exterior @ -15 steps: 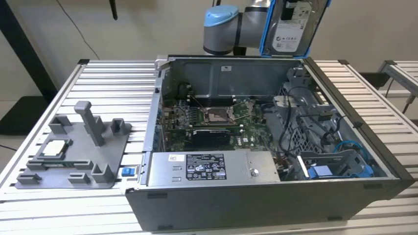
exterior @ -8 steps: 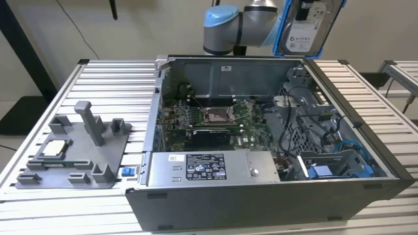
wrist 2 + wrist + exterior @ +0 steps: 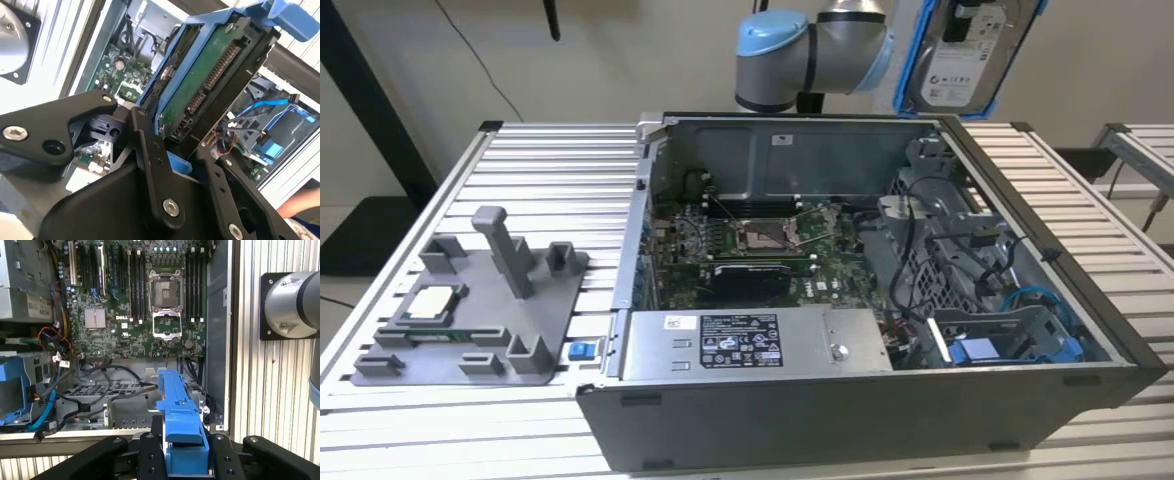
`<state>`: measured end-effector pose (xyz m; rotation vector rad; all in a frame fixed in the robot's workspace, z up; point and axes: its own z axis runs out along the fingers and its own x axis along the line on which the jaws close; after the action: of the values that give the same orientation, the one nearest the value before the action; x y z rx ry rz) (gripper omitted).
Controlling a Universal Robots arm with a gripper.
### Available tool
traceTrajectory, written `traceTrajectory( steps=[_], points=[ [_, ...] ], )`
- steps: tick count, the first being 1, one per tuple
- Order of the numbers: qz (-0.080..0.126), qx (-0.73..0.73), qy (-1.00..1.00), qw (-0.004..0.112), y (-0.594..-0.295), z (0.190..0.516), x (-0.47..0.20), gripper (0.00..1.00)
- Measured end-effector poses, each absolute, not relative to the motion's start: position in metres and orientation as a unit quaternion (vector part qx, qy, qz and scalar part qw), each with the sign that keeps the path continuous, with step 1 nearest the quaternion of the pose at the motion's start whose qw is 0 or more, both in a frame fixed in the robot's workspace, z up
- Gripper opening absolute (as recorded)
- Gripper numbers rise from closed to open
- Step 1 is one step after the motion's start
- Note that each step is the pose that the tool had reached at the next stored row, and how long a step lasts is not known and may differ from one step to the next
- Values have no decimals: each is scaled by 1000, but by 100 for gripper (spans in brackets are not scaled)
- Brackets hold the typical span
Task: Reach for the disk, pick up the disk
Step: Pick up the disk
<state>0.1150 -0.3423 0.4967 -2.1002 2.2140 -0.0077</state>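
One disk (image 3: 967,55) hangs clamped in the tool (image 3: 172,150), high over the open computer case (image 3: 854,300). Edge-only grip; a slip would drop it at the case's front end.

Disk (image 3: 963,55) in gripper (image 3: 172,145) above the open computer case (image 3: 854,300)

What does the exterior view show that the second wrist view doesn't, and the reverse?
Exterior view: the disk's white labelled face, held high above the open computer case, and the grey fixture plate on the table to the exterior view's left.

Second wrist view: the disk's green circuit-board underside with the gripper shut on its blue frame.

Both: the lifted disk and the case's motherboard.
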Motion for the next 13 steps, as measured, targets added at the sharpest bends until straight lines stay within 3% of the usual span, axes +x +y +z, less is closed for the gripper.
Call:
traceTrajectory(
  steps=[13],
  points=[
    [-3,-688,725,45,-343,496,116,0]
  ],
)
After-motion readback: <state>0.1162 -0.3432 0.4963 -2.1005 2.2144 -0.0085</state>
